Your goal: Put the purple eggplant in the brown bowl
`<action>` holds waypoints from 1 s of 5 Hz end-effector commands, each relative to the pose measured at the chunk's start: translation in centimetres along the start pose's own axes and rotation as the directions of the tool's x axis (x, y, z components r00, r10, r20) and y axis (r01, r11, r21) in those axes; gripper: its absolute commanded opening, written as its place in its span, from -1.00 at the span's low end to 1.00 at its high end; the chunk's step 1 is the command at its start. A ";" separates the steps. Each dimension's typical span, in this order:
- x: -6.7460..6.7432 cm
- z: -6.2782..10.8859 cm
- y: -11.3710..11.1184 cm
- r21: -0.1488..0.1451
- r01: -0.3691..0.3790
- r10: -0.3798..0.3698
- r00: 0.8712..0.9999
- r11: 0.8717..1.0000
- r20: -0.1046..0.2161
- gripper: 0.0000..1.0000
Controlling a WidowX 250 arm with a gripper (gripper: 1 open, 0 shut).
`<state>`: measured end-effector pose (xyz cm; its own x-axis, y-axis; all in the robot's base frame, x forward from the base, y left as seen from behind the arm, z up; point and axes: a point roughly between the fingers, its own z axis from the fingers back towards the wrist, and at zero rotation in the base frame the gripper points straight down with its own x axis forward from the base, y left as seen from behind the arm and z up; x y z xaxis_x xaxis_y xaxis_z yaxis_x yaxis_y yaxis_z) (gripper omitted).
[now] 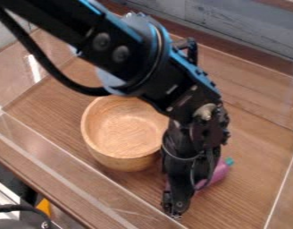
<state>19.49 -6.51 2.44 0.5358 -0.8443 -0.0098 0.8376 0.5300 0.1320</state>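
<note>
While the gripper [175, 204] hangs low over the table, the purple eggplant [216, 172] lies just behind it, beside the brown bowl [121, 133].

Black arm [125, 54] reaches in from the upper left and bends down at the wrist, gripper pointing straight down at the wooden table [250, 116]. Jaws stand spread apart; nothing is seen between them. Fingertips sit close above the tabletop near the front edge; whether they touch it cannot be told. Eggplant mostly hidden by the gripper body: only its purple end and a bit of teal stem show on the right side, resting on the table. Bowl upright, to the left of the gripper and very near it, nothing visible inside. Clear plastic wall [65, 183] runs along the front of the table.
</note>
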 end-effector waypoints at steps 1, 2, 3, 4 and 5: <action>0.2 1.0 0.8 0.034 0.019 -0.021 0.998 0.999 0.052 1.00; 0.5 0.7 1.3 0.036 0.002 -0.004 0.998 0.999 0.059 1.00; 0.7 0.4 1.7 0.029 -0.014 0.013 0.998 0.999 0.064 1.00; 1.2 0.9 1.9 0.024 -0.027 0.025 0.997 0.999 0.073 1.00; 1.7 1.5 2.0 0.021 -0.045 0.043 0.995 0.999 0.086 1.00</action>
<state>20.93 -6.66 3.04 0.5595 -0.8279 0.0382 0.8196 0.5596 0.1227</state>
